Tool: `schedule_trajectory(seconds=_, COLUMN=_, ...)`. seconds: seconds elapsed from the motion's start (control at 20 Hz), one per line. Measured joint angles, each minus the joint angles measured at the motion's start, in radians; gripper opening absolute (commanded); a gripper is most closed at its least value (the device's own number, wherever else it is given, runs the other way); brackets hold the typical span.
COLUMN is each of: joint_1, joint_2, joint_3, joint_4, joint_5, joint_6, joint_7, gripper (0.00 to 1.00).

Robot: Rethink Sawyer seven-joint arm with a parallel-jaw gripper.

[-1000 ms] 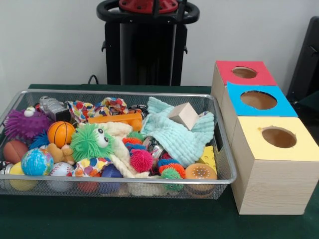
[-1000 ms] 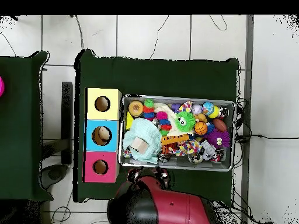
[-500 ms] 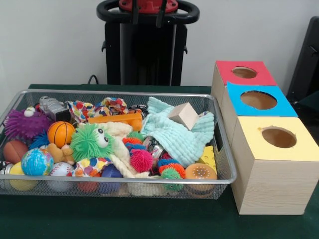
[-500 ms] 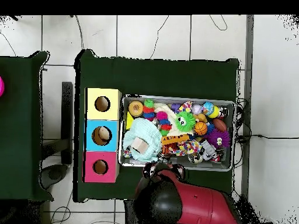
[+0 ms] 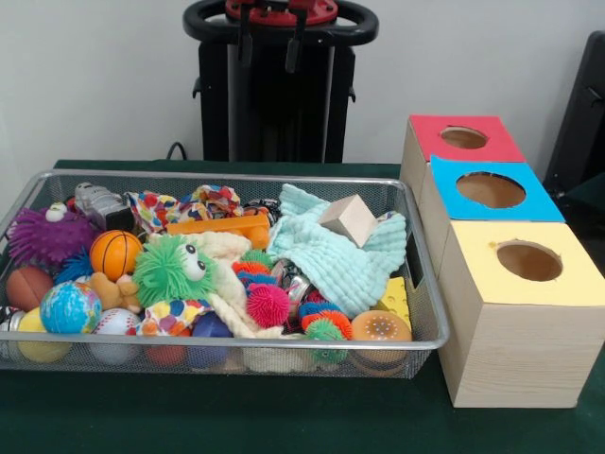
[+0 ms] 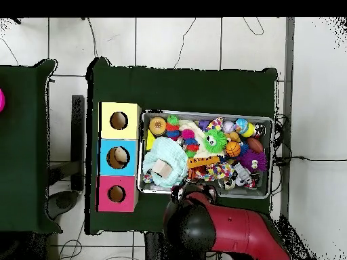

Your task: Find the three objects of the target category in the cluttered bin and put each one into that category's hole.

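The wire bin (image 5: 416,274) fills the left and middle of the front view, heaped with toys, and the three wooden boxes stand in a row just beside its 3 o'clock side: the yellow-topped box (image 5: 492,331) nearest, the blue-topped box (image 5: 444,213) behind it, the red-topped box (image 5: 421,151) farthest, each with an open round hole in its top. Inside the bin, a mint green cloth (image 5: 345,260) lies toward 2 o'clock with a wooden block (image 5: 350,219) resting on it; a green fuzzy toy (image 5: 170,270) sits near the middle, an orange basketball (image 5: 115,253) at about 9 o'clock, a globe ball (image 5: 69,307) at 8 o'clock. Which category is wanted cannot be read here, so the three targets stay unnamed among the clutter. The gripper (image 5: 269,43) hangs at 12 o'clock, above the bin's far rim, its two fingers apart and holding nothing. By my judgement the search has barely begun: no hole shows anything going in. The next move calls for lowering over the pile and choosing one exposed, uncrowded piece.
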Motion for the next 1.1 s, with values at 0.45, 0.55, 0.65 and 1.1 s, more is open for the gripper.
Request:
schedule_trajectory(seconds=0.45, joint_1=-0.061, joint_2=0.041, joint_3=0.077, joint_4=-0.002, joint_5=-0.075, joint_6=-0.076, joint_7=0.000, gripper=1.00)
schedule_trajectory(seconds=0.55, joint_1=-0.076, joint_2=0.048, joint_3=0.092, joint_4=-0.004, joint_5=-0.094, joint_6=-0.084, joint_7=0.000, gripper=1.00)
schedule_trajectory(seconds=0.65, joint_1=-0.089, joint_2=0.053, joint_3=0.104, joint_4=-0.005, joint_5=-0.107, joint_6=-0.090, joint_7=0.000, gripper=1.00)
schedule_trajectory(seconds=1.1, joint_1=-0.169, joint_2=0.095, joint_3=0.182, joint_4=-0.039, joint_5=-0.195, joint_6=-0.125, joint_7=0.000, gripper=1.00)
